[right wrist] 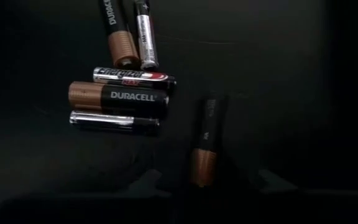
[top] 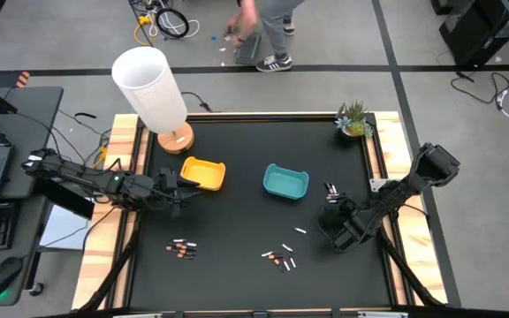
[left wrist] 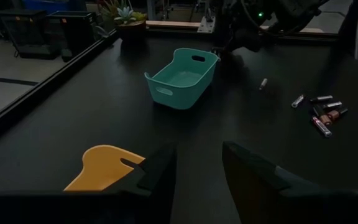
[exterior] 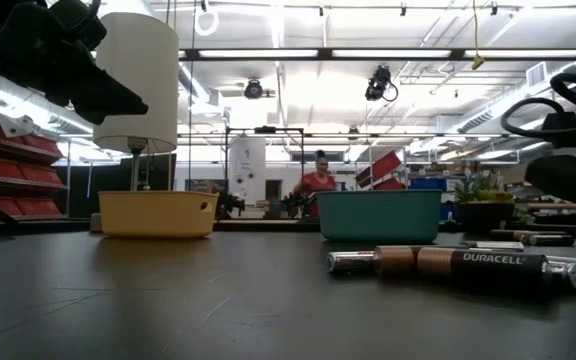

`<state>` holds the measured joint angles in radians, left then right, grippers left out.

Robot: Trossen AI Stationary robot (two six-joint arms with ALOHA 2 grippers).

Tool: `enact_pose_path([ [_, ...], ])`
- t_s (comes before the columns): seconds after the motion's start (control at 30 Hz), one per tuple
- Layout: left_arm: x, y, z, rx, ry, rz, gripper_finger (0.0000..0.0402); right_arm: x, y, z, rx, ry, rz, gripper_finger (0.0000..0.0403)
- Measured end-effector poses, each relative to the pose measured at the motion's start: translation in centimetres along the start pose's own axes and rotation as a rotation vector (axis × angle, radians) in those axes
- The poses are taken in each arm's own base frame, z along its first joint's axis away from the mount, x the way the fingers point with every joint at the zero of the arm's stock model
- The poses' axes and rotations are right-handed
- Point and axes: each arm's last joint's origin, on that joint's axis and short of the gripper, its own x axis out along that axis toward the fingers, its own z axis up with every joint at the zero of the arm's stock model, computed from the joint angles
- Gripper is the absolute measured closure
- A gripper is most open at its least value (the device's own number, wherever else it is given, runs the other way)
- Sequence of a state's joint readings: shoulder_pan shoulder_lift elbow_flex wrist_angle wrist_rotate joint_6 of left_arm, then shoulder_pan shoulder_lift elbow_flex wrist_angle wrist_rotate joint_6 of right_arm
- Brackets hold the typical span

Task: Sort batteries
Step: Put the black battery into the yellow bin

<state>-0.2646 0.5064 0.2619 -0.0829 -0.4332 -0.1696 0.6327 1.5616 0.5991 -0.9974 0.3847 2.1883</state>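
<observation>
At the frame's lower centre, the right gripper (right wrist: pixel 207 177) straddles a copper-ended battery (right wrist: pixel 205 146), grip unclear. Small, rigid and smooth, it likely rolls; mid-body is best.

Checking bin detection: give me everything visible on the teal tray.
The teal tray is a small open bin of smooth plastic, by its look, with rounded corners, raised ends and a slot handle in each. It stands upright and looks empty, near the table's middle, right of the yellow tray. Nothing touches it.
</observation>
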Motion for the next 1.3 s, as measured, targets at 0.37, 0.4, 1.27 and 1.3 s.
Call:
enact_pose_path([
  [0.37, 0.0, 0.0, 0.0, -0.017, -0.001, 0.0, 0.0257, -3.1, 0.2, 1.0, -0.097, 0.002, -0.076, 0.0377],
  [0.4, 0.0, 0.0, 0.0, -0.018, -0.001, 0.0, 0.0257, -3.7, 0.4, 1.2, -0.109, -0.01, -0.058, 0.0377],
  [1.27, 0.1, 0.0, 0.1, -0.019, -0.009, 0.009, 0.0257, -9.6, 12.9, 9.8, -0.523, -0.275, 0.569, 0.0377],
  [1.3, 0.1, 0.0, 0.1, -0.018, -0.009, 0.01, 0.0257, -9.6, 13.5, 10.4, -0.545, -0.282, 0.611, 0.0377],
])
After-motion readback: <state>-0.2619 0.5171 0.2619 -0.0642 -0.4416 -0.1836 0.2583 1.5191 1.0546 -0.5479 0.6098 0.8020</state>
